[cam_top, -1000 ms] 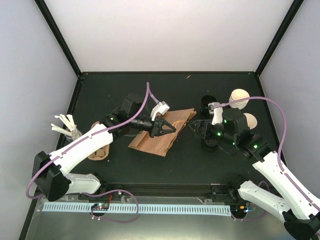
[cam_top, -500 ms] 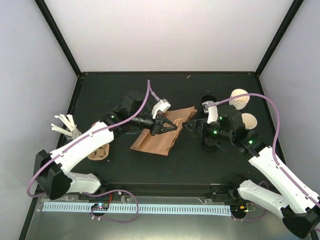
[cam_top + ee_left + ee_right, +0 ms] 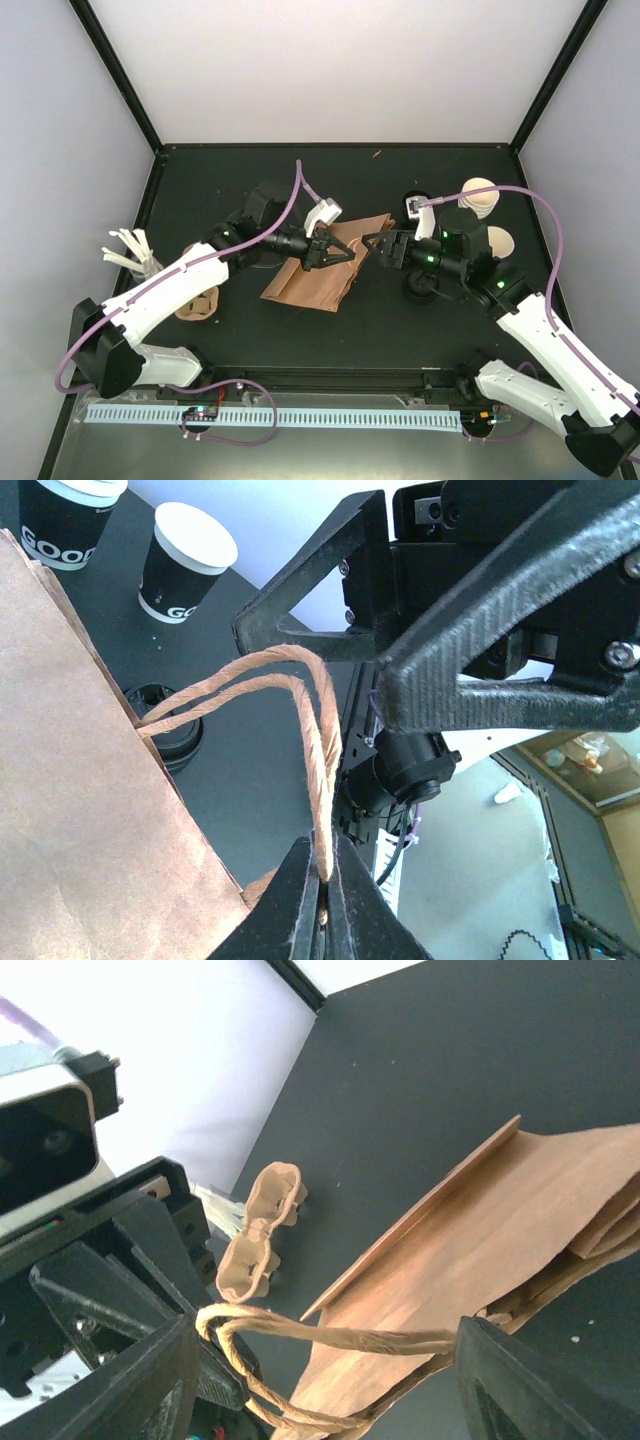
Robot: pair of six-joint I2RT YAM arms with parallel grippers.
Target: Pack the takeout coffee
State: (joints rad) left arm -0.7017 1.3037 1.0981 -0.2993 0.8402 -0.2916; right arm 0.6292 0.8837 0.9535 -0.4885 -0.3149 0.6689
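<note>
Takeout coffee (image 3: 182, 572): one cup; one cup stack (image 3: 62, 522); one paper bag (image 3: 315, 282).

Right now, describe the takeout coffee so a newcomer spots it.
On the black table's right side, by the right arm, stand cups. The takeout coffee is the single black cup with a cream inside, not the nested stack or the dark-inside cup.
</note>
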